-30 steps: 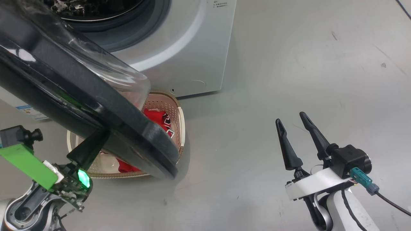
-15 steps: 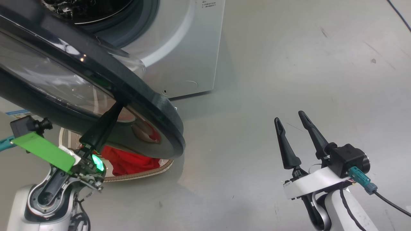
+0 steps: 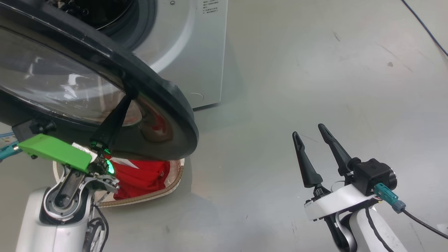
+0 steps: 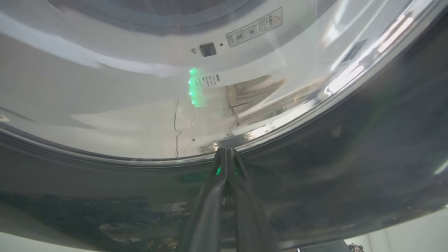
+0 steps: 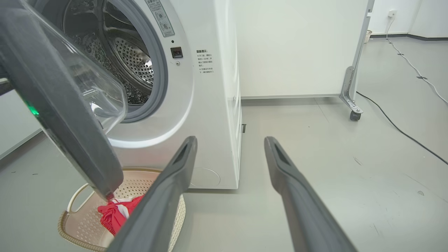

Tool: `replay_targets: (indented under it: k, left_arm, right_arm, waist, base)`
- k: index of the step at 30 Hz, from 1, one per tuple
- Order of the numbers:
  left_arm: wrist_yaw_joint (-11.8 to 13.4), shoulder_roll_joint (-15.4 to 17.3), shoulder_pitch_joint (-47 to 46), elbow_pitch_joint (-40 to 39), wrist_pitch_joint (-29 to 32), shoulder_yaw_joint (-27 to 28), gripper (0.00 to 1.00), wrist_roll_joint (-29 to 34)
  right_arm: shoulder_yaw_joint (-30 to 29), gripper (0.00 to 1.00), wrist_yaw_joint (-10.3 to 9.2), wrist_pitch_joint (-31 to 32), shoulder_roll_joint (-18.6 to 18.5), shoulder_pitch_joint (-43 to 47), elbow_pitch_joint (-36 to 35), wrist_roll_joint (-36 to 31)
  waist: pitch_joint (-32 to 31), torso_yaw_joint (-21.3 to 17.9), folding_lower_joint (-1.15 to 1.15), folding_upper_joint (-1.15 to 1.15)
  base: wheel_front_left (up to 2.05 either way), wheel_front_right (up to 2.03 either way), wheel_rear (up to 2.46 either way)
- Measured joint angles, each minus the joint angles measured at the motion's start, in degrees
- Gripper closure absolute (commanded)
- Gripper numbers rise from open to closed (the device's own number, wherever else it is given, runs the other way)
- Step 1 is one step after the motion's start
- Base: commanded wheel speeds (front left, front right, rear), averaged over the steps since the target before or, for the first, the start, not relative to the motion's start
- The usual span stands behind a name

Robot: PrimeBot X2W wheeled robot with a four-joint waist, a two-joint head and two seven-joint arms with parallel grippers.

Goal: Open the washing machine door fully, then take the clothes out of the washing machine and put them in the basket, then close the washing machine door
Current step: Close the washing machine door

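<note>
The left jaws are pressed together with nothing between them, the tips of their fingers set against the outer face of the door where the glass meets the black ring; the right jaws stand wide apart and empty, their fingers raised over bare floor well to the side. The washing machine stands open ahead, and what shows of its steel drum looks empty. The washing machine door hangs part-way swung, its lower edge above the basket, which sits on the floor just in front of the machine. The clothes lie inside the basket, so the unloading looks done and the step in hand is most likely the closing push. To do it well, the push should follow the door's arc about its hinge rather than run in a straight line, because closed tips on a glossy, curved face can easily skid off. A contact nearer the free edge would likely give more leverage and less slip. The door appears to pass above the basket rim, though the gap is hard to judge. A firm last press should seat the door at the small dark latch socket.
</note>
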Motion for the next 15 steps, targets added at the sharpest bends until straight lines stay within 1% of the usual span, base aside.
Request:
replay_targets:
  k: [13,15]
  left_arm:
    - [0.00,-0.55,-8.17,8.82,-8.15,0.41,1.00,6.22]
    - [0.00,-0.64,-9.52,9.96,-9.26,0.73,1.00,6.34]
  right_arm:
    - [2.27,0.00,0.00,0.00,0.00,-0.52,0.03,0.62]
    - [2.54,0.00,0.00,0.00,0.01,-0.57,0.09,1.05]
  waist:
    - [0.58,-2.79,0.00,0.00]
    - [0.65,-3.27,0.00,0.00]
  base:
    - [0.00,0.00,0.00]
    - [0.00,0.00,0.00]
